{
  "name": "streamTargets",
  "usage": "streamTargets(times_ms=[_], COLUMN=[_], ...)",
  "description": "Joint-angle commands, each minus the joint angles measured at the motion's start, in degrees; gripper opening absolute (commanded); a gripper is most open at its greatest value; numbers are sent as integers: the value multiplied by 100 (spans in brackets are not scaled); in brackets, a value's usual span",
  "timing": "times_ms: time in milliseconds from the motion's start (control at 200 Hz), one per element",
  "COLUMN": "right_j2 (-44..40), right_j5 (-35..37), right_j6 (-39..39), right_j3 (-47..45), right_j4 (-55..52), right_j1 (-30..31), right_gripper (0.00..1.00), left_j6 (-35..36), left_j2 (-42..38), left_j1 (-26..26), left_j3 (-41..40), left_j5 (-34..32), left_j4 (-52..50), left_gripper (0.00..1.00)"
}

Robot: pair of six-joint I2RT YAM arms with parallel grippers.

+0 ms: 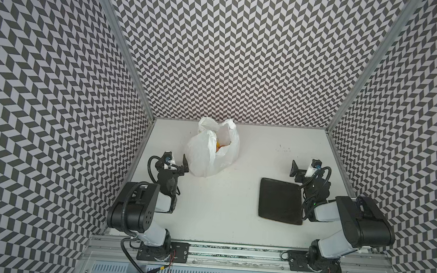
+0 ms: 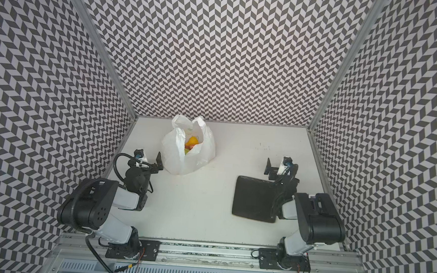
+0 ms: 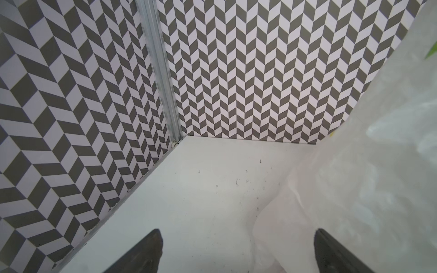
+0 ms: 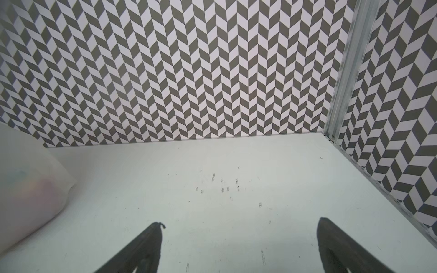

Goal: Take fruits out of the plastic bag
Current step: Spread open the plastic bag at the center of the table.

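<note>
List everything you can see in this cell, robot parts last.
plastic bag: one, white translucent, standing at the far side of the table, mouth open
fruits: count unclear, yellow-orange with bits of red and green, inside the plastic bag
plate: one, dark, square, on the table beside the right arm, bare
table: one, white, with small dark scuff marks
walls: three, grey-and-white chevron, around the table
left arm: one, black and white, at the near edge
right arm: one, black and white, at the near edge
left gripper: one, black, open, close beside the plastic bag, holding nothing
right gripper: one, black, open, just beyond the plate, holding nothing
</note>
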Motion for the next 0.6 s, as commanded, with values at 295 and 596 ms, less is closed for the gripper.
streamTargets(times_ms=[295, 596], right_j2=[37, 24], right_j5=[36, 42], right_j6=[-23, -16], right_j3=[-27, -44], right_j4=[333, 359], right_j1=[13, 16], right_gripper=[99, 99], left_j6=[-41, -36], left_j2=[-37, -11], left_j1=[13, 12], left_j3=[25, 0], left_j5=[96, 97], left_j4=[8, 114], left_gripper=[100, 100])
